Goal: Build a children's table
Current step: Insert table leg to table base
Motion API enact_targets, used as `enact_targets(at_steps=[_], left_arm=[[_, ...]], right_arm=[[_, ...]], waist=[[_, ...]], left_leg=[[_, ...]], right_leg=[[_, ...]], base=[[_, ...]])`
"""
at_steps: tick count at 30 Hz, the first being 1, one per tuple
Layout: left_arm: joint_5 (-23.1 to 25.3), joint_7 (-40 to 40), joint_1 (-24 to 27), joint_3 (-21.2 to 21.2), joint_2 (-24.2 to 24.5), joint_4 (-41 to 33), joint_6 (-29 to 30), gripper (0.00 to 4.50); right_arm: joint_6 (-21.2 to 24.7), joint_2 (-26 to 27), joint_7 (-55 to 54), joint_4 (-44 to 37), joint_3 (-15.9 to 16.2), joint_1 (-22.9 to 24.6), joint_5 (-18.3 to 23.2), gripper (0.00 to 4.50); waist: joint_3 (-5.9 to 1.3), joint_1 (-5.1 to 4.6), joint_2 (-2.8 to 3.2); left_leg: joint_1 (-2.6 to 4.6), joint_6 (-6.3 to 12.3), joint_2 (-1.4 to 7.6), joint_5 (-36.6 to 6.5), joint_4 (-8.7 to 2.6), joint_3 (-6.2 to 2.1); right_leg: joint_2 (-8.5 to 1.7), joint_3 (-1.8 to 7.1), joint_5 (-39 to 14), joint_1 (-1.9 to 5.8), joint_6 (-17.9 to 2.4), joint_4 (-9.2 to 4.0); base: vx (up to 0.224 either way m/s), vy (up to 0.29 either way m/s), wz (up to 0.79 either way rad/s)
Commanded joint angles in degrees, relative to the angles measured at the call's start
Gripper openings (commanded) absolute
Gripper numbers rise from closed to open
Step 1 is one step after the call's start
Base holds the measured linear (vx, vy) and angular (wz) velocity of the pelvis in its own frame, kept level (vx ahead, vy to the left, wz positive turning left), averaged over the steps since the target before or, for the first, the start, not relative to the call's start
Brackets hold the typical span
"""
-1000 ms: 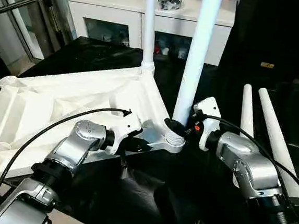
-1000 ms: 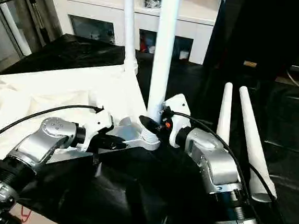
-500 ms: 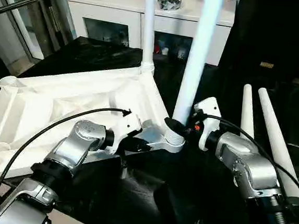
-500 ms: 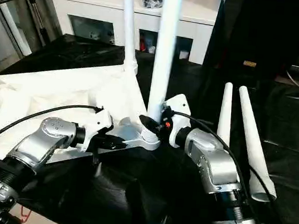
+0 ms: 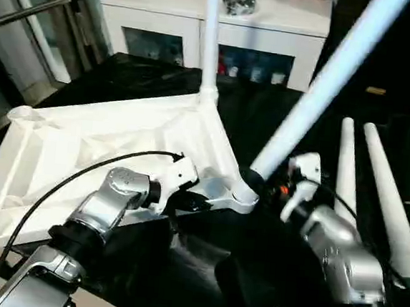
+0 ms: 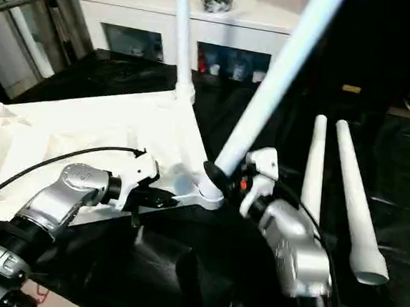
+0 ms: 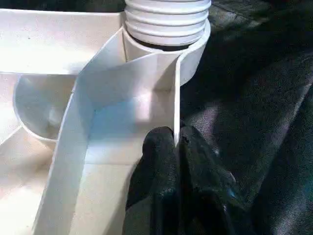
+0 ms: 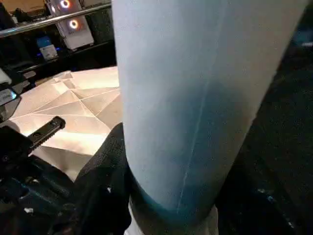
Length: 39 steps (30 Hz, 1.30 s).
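Now right claw clamps tilted leg at socket — left claw pinches tabletop rib.

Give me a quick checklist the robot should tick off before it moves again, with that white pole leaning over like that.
1. Left gripper clamped on tabletop rim: ok.
2. Right gripper around the near leg: ok.
3. Near leg upright in its corner socket: not ok, it leans right.
4. Far leg standing upright in its socket: ok.
5. Two spare legs lying within reach: ok.
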Motion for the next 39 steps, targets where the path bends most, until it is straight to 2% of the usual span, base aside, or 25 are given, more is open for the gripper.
enact_targets(at_steps=[1,7,9,10,13,14,15,16,17,19,20,22,23,27,28,30,33,34,35,39], left_arm=[[-1.34,1.07,-0.95,2.41,0.15,0.62,-1.37,0.00],[-1.01,0.64,-1.40,2.31,-0.05,1.43,-1.93,0.00],[-0.88,0.45,-1.47,2.17,-0.22,1.46,-1.99,0.00],[-0.88,0.38,-1.44,2.12,-0.24,1.39,-1.98,0.00],[-0.94,0.04,-1.22,1.94,-0.18,1.10,-2.00,0.00],[-0.98,-0.20,-1.09,1.82,-0.13,0.91,-2.04,0.00],[-1.06,-0.62,-0.79,1.64,-0.01,0.49,-2.10,0.00],[-1.14,-0.93,-0.54,1.52,0.11,0.05,-2.11,0.00],[-1.17,-1.04,-0.48,1.49,0.15,-0.13,-2.07,0.00],[-1.33,-1.86,-0.11,1.21,0.49,-1.12,-2.02,0.00],[-1.43,-2.30,0.08,1.06,0.68,-1.61,-1.98,0.00],[-1.60,-3.15,0.39,0.80,1.04,-2.32,-1.89,0.00],[-1.62,-4.06,0.82,0.40,1.66,-3.39,-1.63,0.00],[-1.50,-6.51,1.88,-0.68,3.41,-6.02,-1.81,0.00],[-1.47,-6.87,2.07,-0.84,3.79,-6.57,-1.82,0.00],[-1.44,-7.36,2.32,-1.03,4.48,-7.53,-1.78,0.00],[-1.74,-8.31,2.69,-1.06,5.26,-8.80,-2.15,0.00],[-1.83,-8.51,2.90,-1.04,5.57,-9.39,-2.18,0.00],[-1.86,-8.56,3.02,-1.03,5.72,-9.68,-2.15,0.00],[-1.95,-10.46,3.58,-1.30,6.85,-11.07,-2.62,0.00]], right_arm=[[0.41,-0.32,-1.58,1.43,0.93,2.71,-3.49,1.88],[-2.15,-1.25,-2.88,1.00,4.51,2.44,-7.41,1.88],[-1.92,-2.29,-1.75,1.87,6.88,1.34,-9.25,1.88],[-1.66,-2.46,-1.36,2.17,7.31,1.03,-9.44,1.88],[-0.91,-2.93,0.52,4.26,8.78,-0.82,-10.14,1.88],[-1.12,-3.08,1.12,5.33,9.20,-1.75,-10.47,1.88],[-1.72,-3.00,2.10,7.36,9.55,-3.48,-10.65,1.88],[-1.90,-2.63,2.94,8.86,9.46,-4.86,-10.14,1.88],[-1.85,-2.49,3.25,9.29,9.39,-5.32,-9.83,1.88],[-1.52,-2.12,5.44,11.62,9.47,-7.43,-8.49,1.88],[-1.40,-2.15,6.52,12.45,9.64,-8.08,-8.17,1.88],[-1.39,-2.35,8.23,13.68,10.03,-8.91,-8.00,1.88],[-1.68,-2.84,10.43,14.69,10.70,-9.57,-8.13,1.88],[-1.71,-4.28,16.57,16.35,12.58,-10.64,-7.95,1.88],[-2.00,-4.92,18.52,16.35,13.29,-10.52,-8.00,1.88],[-2.54,-6.24,22.02,15.59,14.57,-9.79,-7.99,1.88],[-2.98,-7.46,25.08,14.08,15.40,-8.50,-7.45,1.88],[-3.08,-8.01,26.36,13.42,15.72,-7.86,-7.25,1.88],[-3.07,-8.31,27.02,13.07,15.90,-7.51,-7.15,1.88],[-2.80,-9.94,30.69,10.93,17.13,-5.65,-6.91,1.88]], waist=[[-3.01,-0.07,-0.80],[-2.75,-0.60,-0.63],[-2.80,-0.73,-0.89],[-2.77,-0.73,-0.71],[-2.77,-0.85,-0.78],[-2.77,-0.94,-1.25],[-2.75,-0.92,-1.06],[-2.72,-1.18,-0.91],[-2.71,-1.36,-1.27],[-2.72,-1.59,-1.21],[-2.80,-1.68,-1.68],[-2.81,-1.76,-1.46],[-2.89,-1.80,-1.78],[-3.21,-1.51,-1.79],[-3.28,-1.51,-1.98],[-3.42,-1.44,-2.28],[-3.53,-1.17,-2.15],[-3.56,-1.12,-2.44],[-3.62,-0.92,-2.39],[-3.50,-0.45,-2.47]], left_leg=[[0.07,1.67,0.83,-15.64,-4.19,-0.24],[0.27,1.04,0.68,-19.21,-4.45,-0.50],[0.19,1.02,0.71,-19.40,-4.52,-0.58],[0.19,1.17,0.77,-19.25,-4.59,-0.60],[0.22,1.49,0.82,-19.72,-4.57,-0.59],[0.17,1.62,0.79,-19.66,-4.53,-0.53],[0.12,1.59,0.77,-19.52,-4.54,-0.60],[0.00,1.57,0.77,-19.80,-4.58,-0.68],[-0.09,1.62,0.73,-19.83,-4.57,-0.74],[0.15,1.61,0.84,-20.11,-4.53,-0.71],[-0.08,1.83,0.84,-19.35,-4.56,-0.74],[-0.01,1.94,1.01,-19.21,-4.56,-0.69],[-0.17,2.03,1.07,-18.66,-4.57,-0.70],[-0.04,2.79,1.25,-15.52,-4.37,-0.40],[-0.28,3.02,1.24,-14.15,-4.32,-0.38],[-0.16,3.40,1.31,-13.23,-4.23,-0.31],[0.07,3.99,1.43,-11.97,-4.07,-0.19],[0.12,4.18,1.44,-11.70,-4.05,-0.10],[0.14,4.36,1.49,-11.34,-4.02,-0.14],[0.33,4.29,1.56,-12.49,-4.11,-0.03]], right_leg=[[-2.37,1.98,-22.39,2.58,-8.12,-5.43],[-2.36,1.80,-28.75,2.25,-6.01,-6.22],[-2.31,1.74,-28.38,2.35,-5.99,-6.19],[-2.37,1.79,-28.00,2.38,-6.16,-6.15],[-2.44,1.82,-27.92,2.32,-6.65,-6.15],[-2.43,1.81,-27.93,2.35,-6.72,-6.21],[-2.50,1.80,-28.05,2.39,-6.82,-6.08],[-2.58,1.70,-28.52,2.45,-7.00,-6.09],[-2.59,1.64,-29.09,2.48,-6.90,-6.02],[-2.63,1.75,-29.05,2.30,-7.03,-6.20],[-2.62,1.73,-28.23,2.53,-7.31,-5.95],[-2.66,1.82,-27.22,2.45,-7.94,-5.95],[-2.64,1.83,-25.76,2.61,-8.53,-5.62],[-2.52,2.03,-18.89,2.75,-10.83,-5.05],[-2.55,2.03,-16.33,3.04,-11.62,-4.69],[-2.45,1.97,-14.00,3.11,-12.29,-4.47],[-2.40,2.05,-10.15,3.13,-13.77,-4.08],[-2.31,2.03,-8.93,3.18,-14.11,-4.01],[-2.39,2.04,-7.89,3.32,-14.39,-3.84],[-2.40,2.05,-9.43,3.23,-14.25,-4.02]], base=[[0.000,0.000,0.00],[0.000,0.000,0.00],[0.000,0.000,0.00],[0.000,0.000,0.00],[0.000,0.000,0.00],[0.000,0.000,0.00],[0.000,0.000,0.00],[0.000,0.000,0.00],[0.000,0.000,0.00],[0.000,0.000,0.00],[0.000,0.000,0.00],[0.000,0.000,0.00],[0.000,0.000,0.00],[0.000,0.000,0.00],[0.000,0.000,0.00],[0.000,0.000,0.00],[0.000,0.000,0.00],[0.000,0.000,0.00],[0.000,0.000,0.00],[0.000,0.000,0.00]])
